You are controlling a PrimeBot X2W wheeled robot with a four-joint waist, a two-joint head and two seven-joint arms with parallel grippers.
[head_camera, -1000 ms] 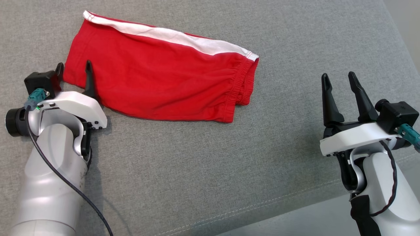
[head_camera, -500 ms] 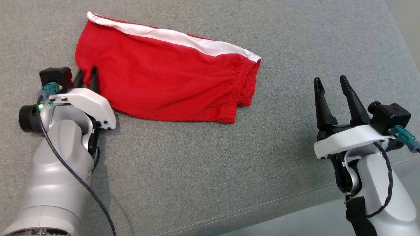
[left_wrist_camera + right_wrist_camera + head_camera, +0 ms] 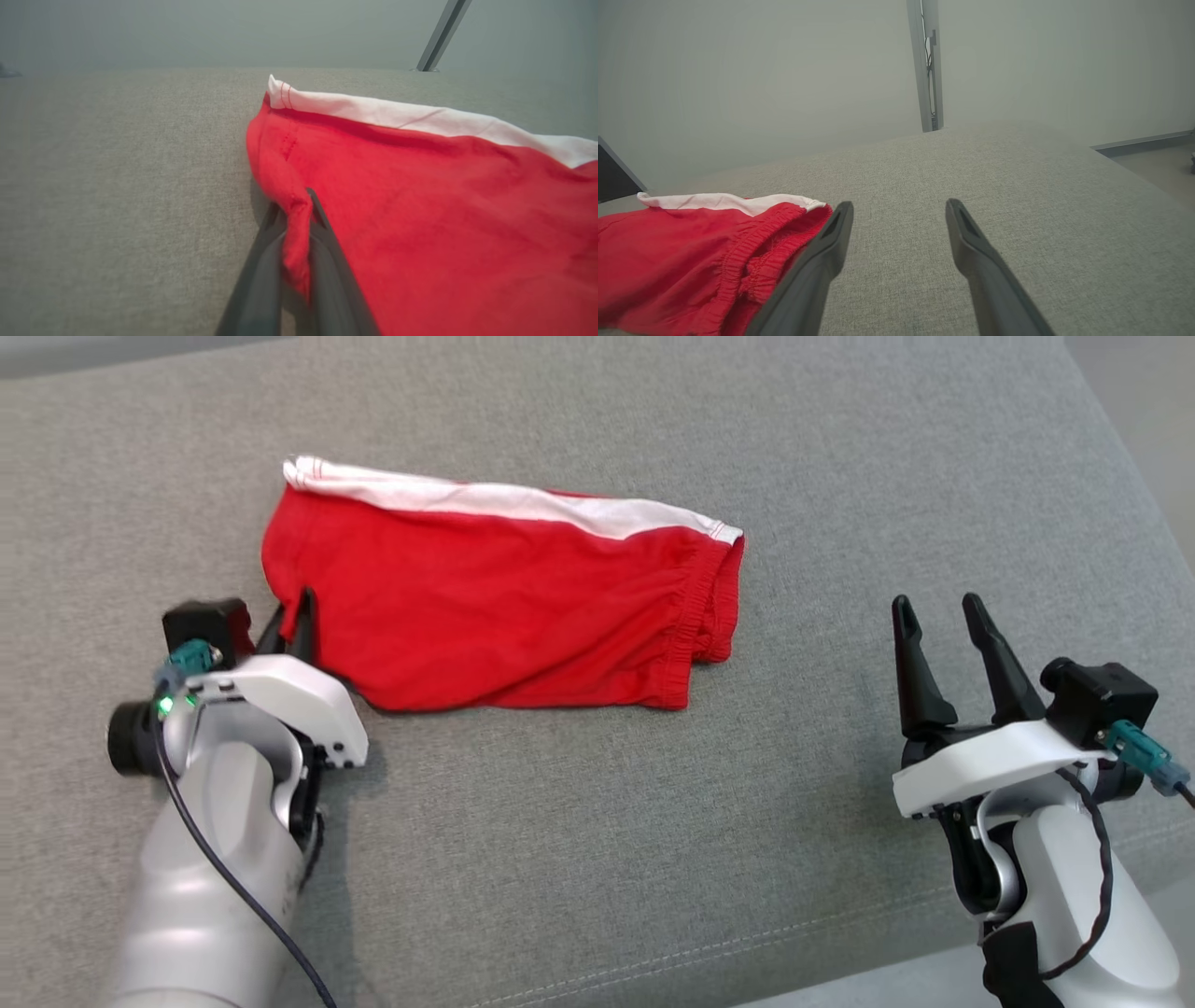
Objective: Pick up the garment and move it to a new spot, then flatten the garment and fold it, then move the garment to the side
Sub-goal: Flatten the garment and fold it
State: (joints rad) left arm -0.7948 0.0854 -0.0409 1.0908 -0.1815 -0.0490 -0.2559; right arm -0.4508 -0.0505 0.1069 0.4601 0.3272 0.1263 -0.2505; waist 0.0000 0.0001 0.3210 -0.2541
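Progress is well along. Our left gripper (image 3: 294,611) is pressed together on the near-left corner of the shorts (image 3: 504,607), with a ridge of red cloth squeezed between its fingers. The shorts lie on the cushion (image 3: 597,859), left of centre and toward its far side, not lifted now. By our reading the carry to a new spot, most of the flattening and a first fold are done; the rest of the folding and the move aside are left to do. Our right gripper (image 3: 936,602) hovers well apart to the right, fingers spread, holding nothing.

The shorts are soft, limp red cloth with a white band along the far edge and a puckered elastic waistband at the right end. They lie fairly flat, with shallow wrinkles. The cushion is coarse grey weave with a stitched seam near its front edge, and we judge it will drag on the cloth.
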